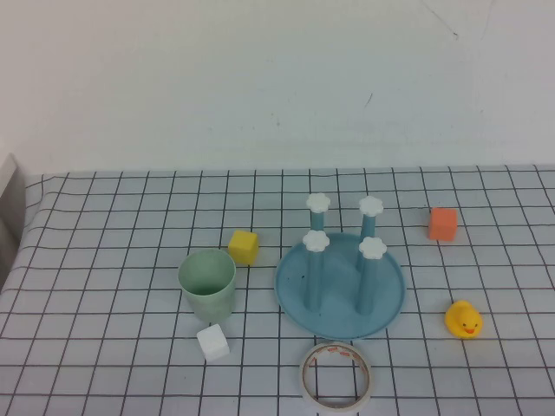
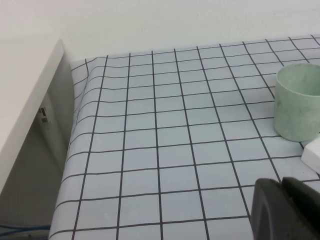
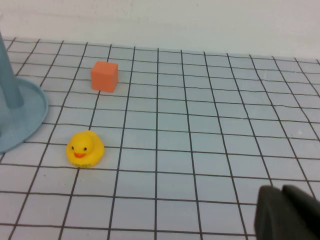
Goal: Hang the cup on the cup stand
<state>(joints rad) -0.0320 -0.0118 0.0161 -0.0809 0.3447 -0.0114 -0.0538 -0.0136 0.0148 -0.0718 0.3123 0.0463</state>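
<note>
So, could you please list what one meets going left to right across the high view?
Pale mint-green plastic cup → blue four-peg cup stand → orange cube → yellow rubber duck. Neither hand shows in that view.

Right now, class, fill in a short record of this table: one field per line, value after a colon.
cup: mint-green cup, upright, mouth up, left of the stand, not hung
cup stand: blue cup stand, four pegs, all bare
left gripper: left gripper well above the table, away from the cup
right gripper: right gripper well above the table, away from the yellow duck
</note>
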